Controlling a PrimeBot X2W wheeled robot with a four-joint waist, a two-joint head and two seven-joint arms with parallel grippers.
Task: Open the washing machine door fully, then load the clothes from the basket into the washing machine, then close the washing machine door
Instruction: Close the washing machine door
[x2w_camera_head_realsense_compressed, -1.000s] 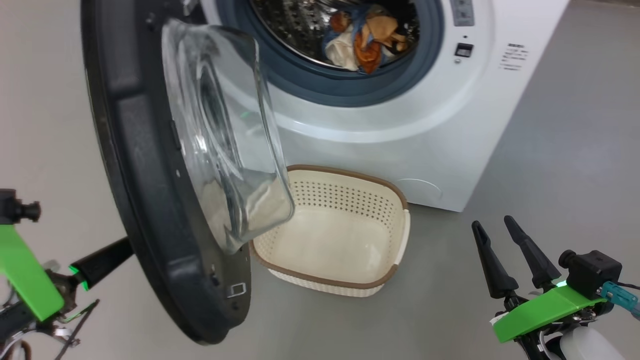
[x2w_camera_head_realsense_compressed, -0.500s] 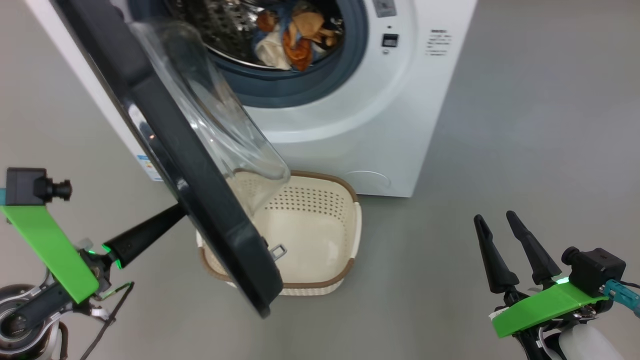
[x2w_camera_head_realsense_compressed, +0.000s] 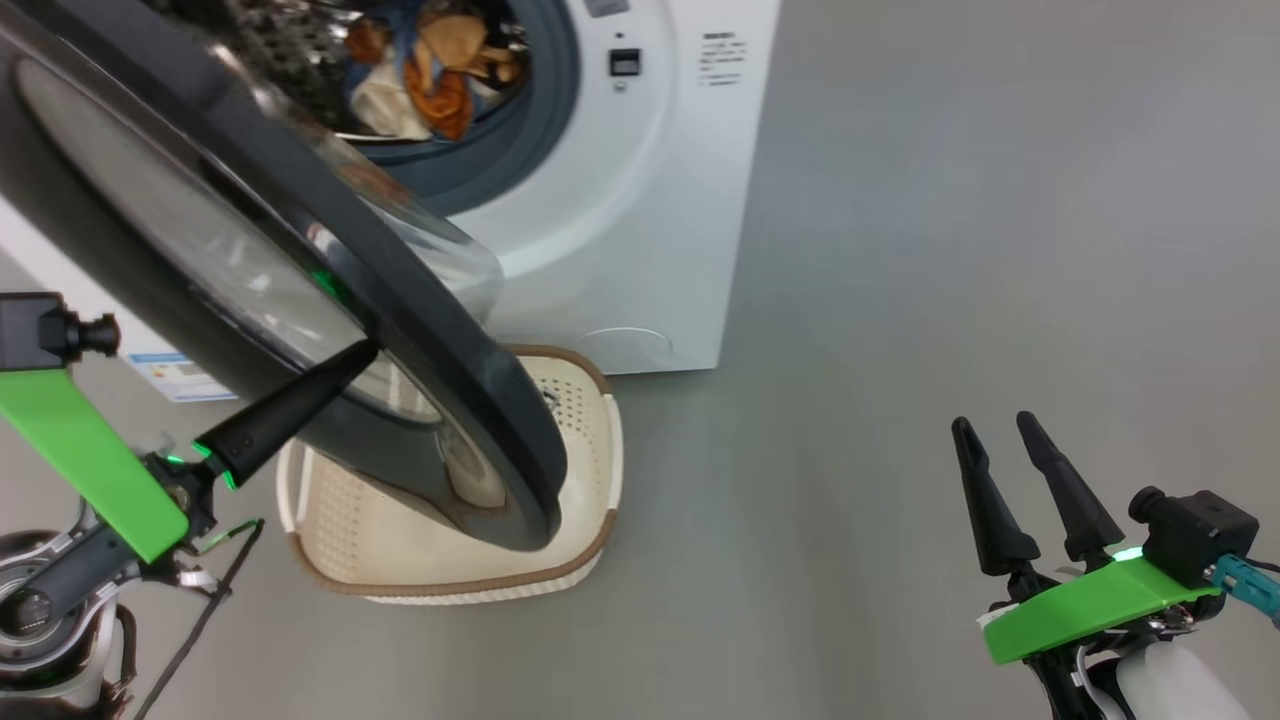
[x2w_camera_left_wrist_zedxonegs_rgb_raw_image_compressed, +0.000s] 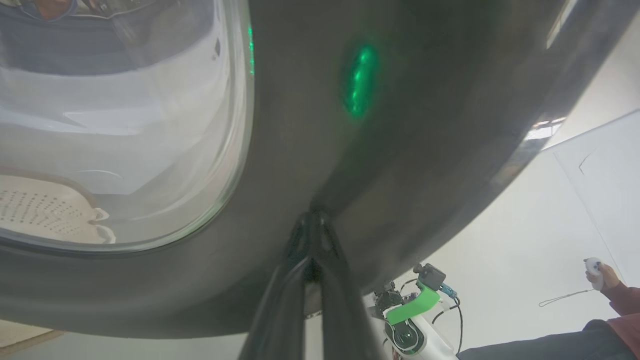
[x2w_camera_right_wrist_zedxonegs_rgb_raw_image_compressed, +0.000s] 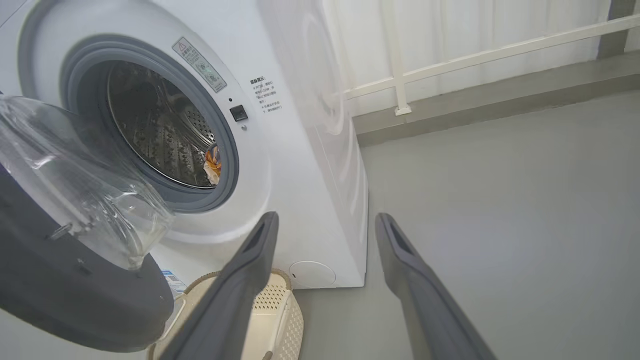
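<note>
The washing machine (x2w_camera_head_realsense_compressed: 620, 200) stands open, with the clothes (x2w_camera_head_realsense_compressed: 430, 70) lying in its steel drum. The washing machine door (x2w_camera_head_realsense_compressed: 300, 230) hangs partly swung in over the basket (x2w_camera_head_realsense_compressed: 600, 450). My left gripper (x2w_camera_head_realsense_compressed: 362, 350) is shut, holding nothing, its tip against the door's outer face. In the left wrist view the shut gripper (x2w_camera_left_wrist_zedxonegs_rgb_raw_image_compressed: 312, 220) presses on the door's black rim (x2w_camera_left_wrist_zedxonegs_rgb_raw_image_compressed: 400, 150). My right gripper (x2w_camera_head_realsense_compressed: 992, 422) stands open at the lower right, apart from everything. From the right wrist the open gripper (x2w_camera_right_wrist_zedxonegs_rgb_raw_image_compressed: 325, 220) faces the machine (x2w_camera_right_wrist_zedxonegs_rgb_raw_image_compressed: 300, 125), door (x2w_camera_right_wrist_zedxonegs_rgb_raw_image_compressed: 75, 300) and clothes (x2w_camera_right_wrist_zedxonegs_rgb_raw_image_compressed: 212, 162).
Bare grey floor (x2w_camera_head_realsense_compressed: 950, 250) spreads to the right of the machine. A white railing (x2w_camera_right_wrist_zedxonegs_rgb_raw_image_compressed: 450, 60) runs along the wall behind. A person's hand holding a controller (x2w_camera_left_wrist_zedxonegs_rgb_raw_image_compressed: 597, 267) shows at the left wrist view's right edge. What shows of the basket's inside holds nothing.
The head camera has turned, shifting the whole scene left. The door has swung further toward the machine with my shut left gripper against its outer face. The right gripper has moved sideways.
</note>
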